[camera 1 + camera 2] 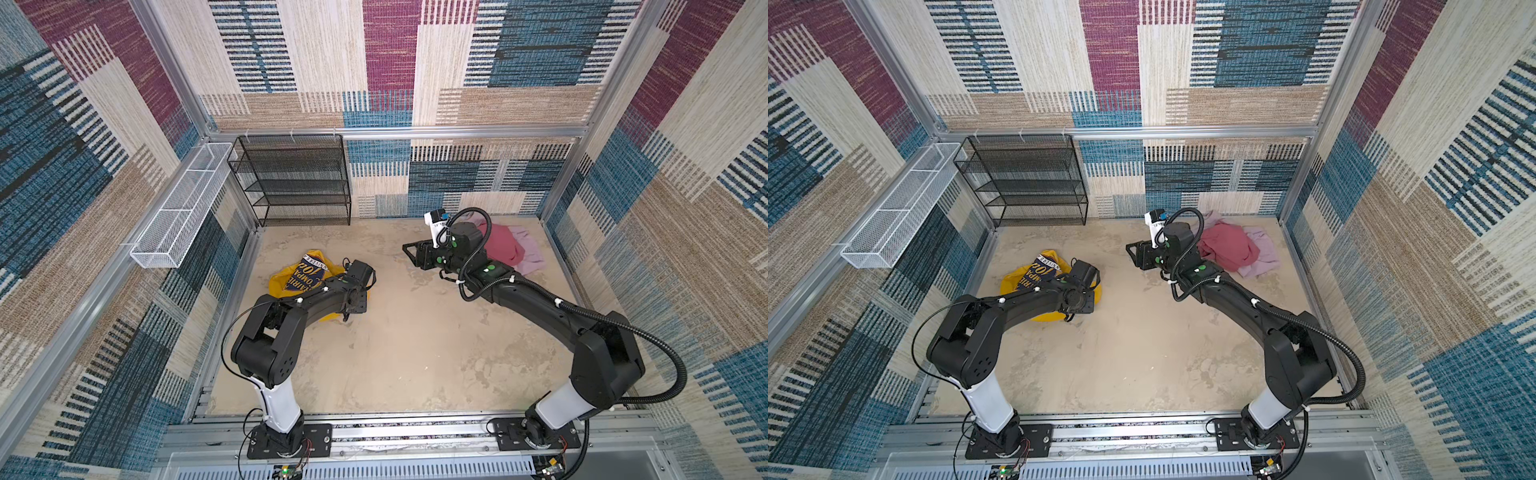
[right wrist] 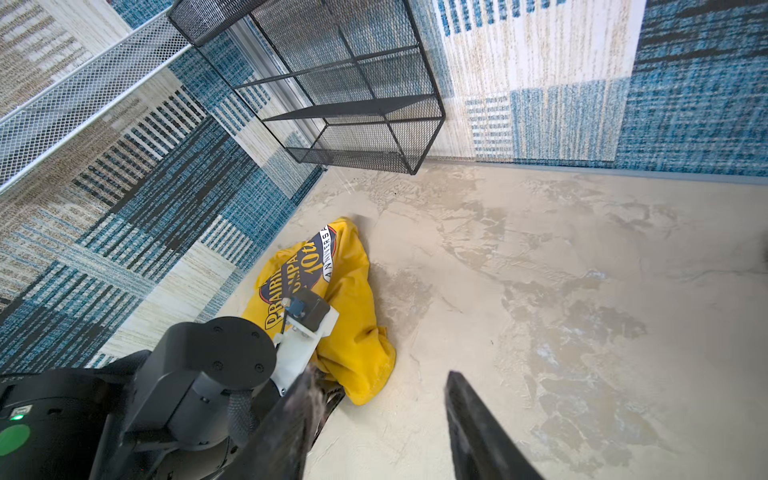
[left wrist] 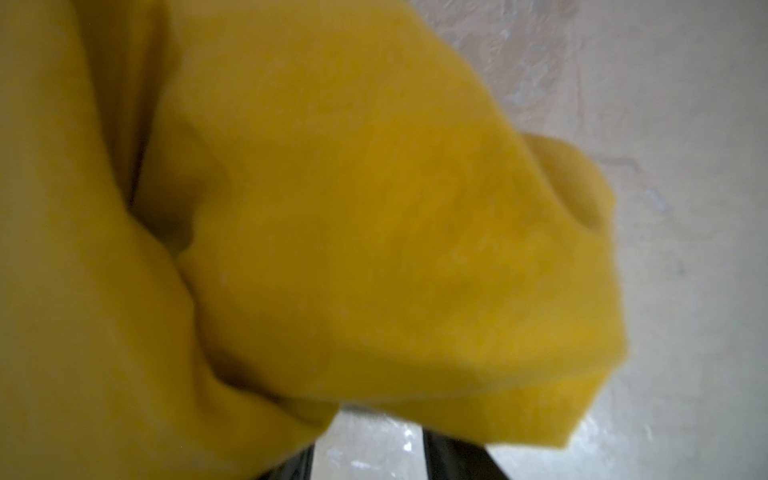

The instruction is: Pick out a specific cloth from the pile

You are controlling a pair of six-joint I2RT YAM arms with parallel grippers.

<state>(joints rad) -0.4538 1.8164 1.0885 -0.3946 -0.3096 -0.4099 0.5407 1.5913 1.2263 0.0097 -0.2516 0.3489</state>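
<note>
A yellow cloth (image 1: 291, 278) (image 1: 1017, 282) with a navy print lies bunched on the left of the table, apart from the pile. My left gripper (image 1: 347, 316) (image 1: 1068, 316) is down on its near edge. In the left wrist view the yellow cloth (image 3: 374, 208) fills most of the frame and covers the tips of the left gripper (image 3: 374, 419), which is open. The pile (image 1: 505, 245) (image 1: 1229, 245), red cloth over pale pink, sits at the back right. My right gripper (image 1: 409, 249) (image 1: 1131, 249) (image 2: 380, 372) hovers open and empty, pointing left towards the yellow cloth (image 2: 349, 299).
A black mesh shelf (image 1: 295, 183) (image 2: 353, 83) stands against the back wall on the left. A white wire basket (image 1: 178, 208) hangs on the left wall. Patterned walls close in the table (image 1: 415, 345) on three sides.
</note>
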